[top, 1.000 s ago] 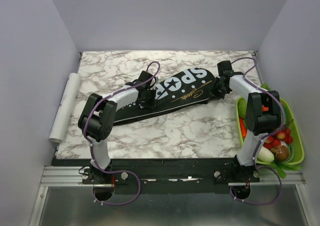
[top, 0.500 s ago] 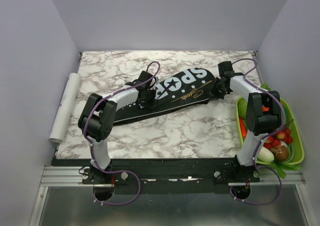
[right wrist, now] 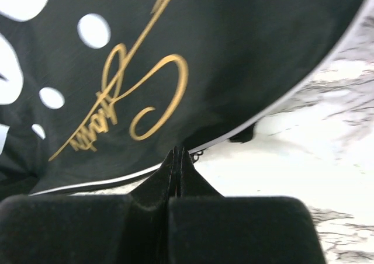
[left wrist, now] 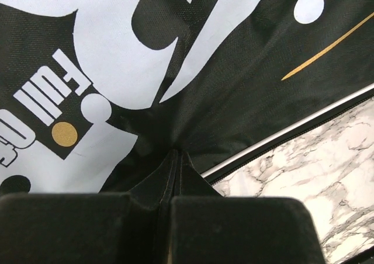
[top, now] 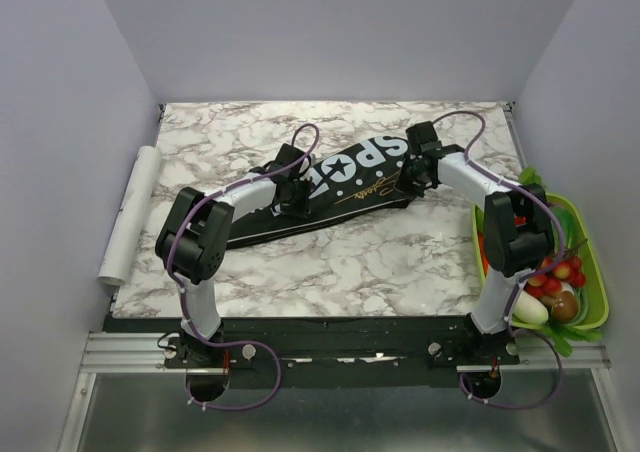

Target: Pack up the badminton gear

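The long black bag [top: 345,184] lettered SPORT lies slantwise across the marble table [top: 400,262]. No racket shows in any view. My left gripper [top: 296,192] is shut at the bag's middle, its tips [left wrist: 175,154] pinching puckered black fabric [left wrist: 234,71]. My right gripper [top: 412,178] is shut at the near edge of the bag's wide end. In the right wrist view its tips [right wrist: 177,152] meet at the white-piped edge by a small zipper ring [right wrist: 196,155], under the gold signature [right wrist: 140,100].
A white paper roll [top: 130,212] lies along the table's left edge. A green basket [top: 597,272] of vegetables and fruit stands at the right, beside the right arm's elbow. Grey walls close in on three sides.
My right gripper has slid left along the bag's near edge, from the tip of the wide end toward the middle. The left gripper has stayed put.
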